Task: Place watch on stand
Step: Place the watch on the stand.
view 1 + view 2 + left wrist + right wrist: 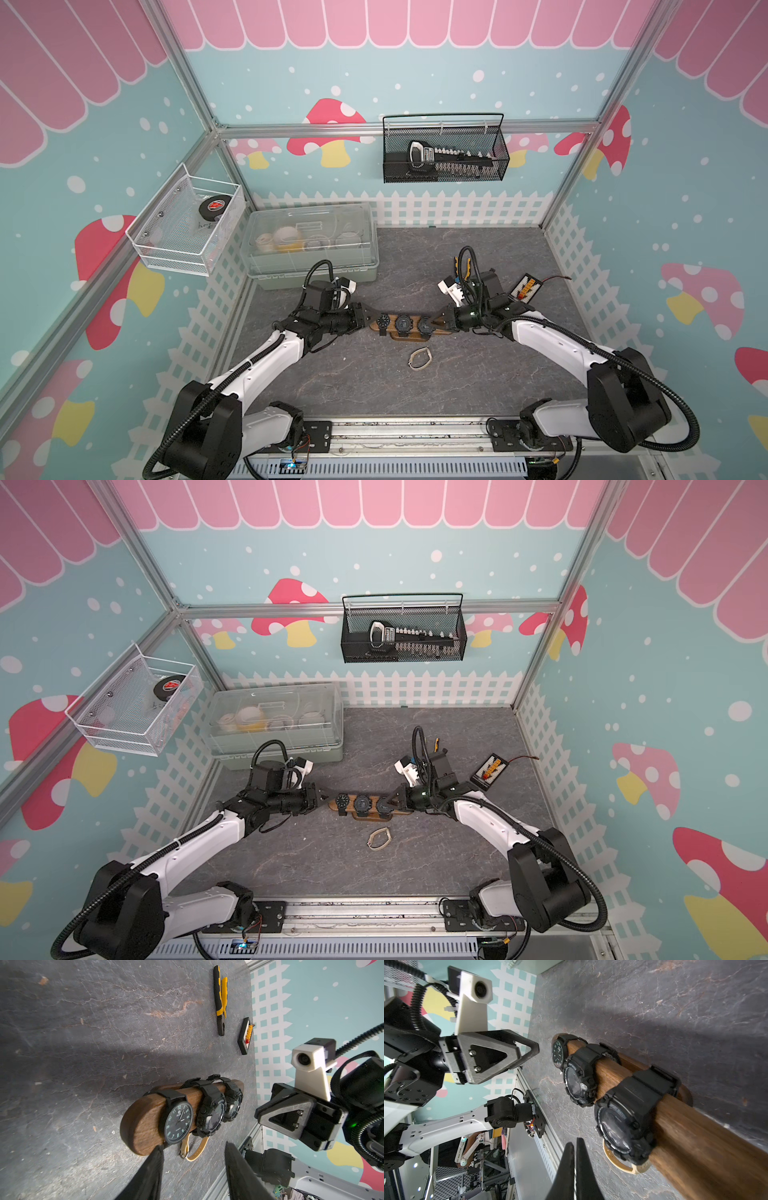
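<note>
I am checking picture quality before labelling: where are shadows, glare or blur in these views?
Left wrist view: a broad soft shadow crosses the table. Right wrist view: the stand is blurred at its near end, and the nearest watch shows hazy glare on its glass. Both top views: evenly lit.

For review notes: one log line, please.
stand: three watches | tan watch: on table | left end effector: open | right end effector: shut
</note>
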Robot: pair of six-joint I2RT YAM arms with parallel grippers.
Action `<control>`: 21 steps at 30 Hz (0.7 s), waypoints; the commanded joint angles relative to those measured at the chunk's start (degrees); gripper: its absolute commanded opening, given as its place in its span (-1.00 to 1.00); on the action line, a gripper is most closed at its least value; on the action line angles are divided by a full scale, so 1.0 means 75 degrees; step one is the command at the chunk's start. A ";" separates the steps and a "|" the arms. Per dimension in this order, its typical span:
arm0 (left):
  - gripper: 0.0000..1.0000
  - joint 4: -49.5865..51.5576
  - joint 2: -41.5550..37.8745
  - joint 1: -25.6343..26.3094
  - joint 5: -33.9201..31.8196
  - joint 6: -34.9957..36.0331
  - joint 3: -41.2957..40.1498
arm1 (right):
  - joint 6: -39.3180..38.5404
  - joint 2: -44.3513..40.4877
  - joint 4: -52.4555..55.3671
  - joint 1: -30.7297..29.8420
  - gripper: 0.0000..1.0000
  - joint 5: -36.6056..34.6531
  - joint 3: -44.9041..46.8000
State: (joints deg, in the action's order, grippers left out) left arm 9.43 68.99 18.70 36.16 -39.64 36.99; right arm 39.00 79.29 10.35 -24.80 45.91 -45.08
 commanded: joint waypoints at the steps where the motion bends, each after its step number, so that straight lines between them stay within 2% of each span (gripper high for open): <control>1: -0.03 0.0124 -0.0163 -0.0053 -0.0110 0.0094 0.0060 | -0.0227 0.0223 0.0127 -0.0091 -0.99 -0.0284 -0.0205; 13: -0.03 0.0152 -0.0228 -0.0053 -0.0122 0.0114 0.0036 | -0.0406 0.0797 0.0249 -0.0249 -0.98 -0.0521 -0.0326; 21: -0.03 0.0311 -0.0408 -0.0056 -0.0134 0.0133 0.0106 | -0.0412 0.0472 0.0318 -0.0325 -0.96 -0.0454 -0.0365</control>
State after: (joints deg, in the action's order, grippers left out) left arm 10.79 67.33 18.70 35.77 -39.62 36.99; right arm 36.99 84.16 11.44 -26.57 42.94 -46.70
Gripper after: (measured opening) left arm 0.487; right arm 0.047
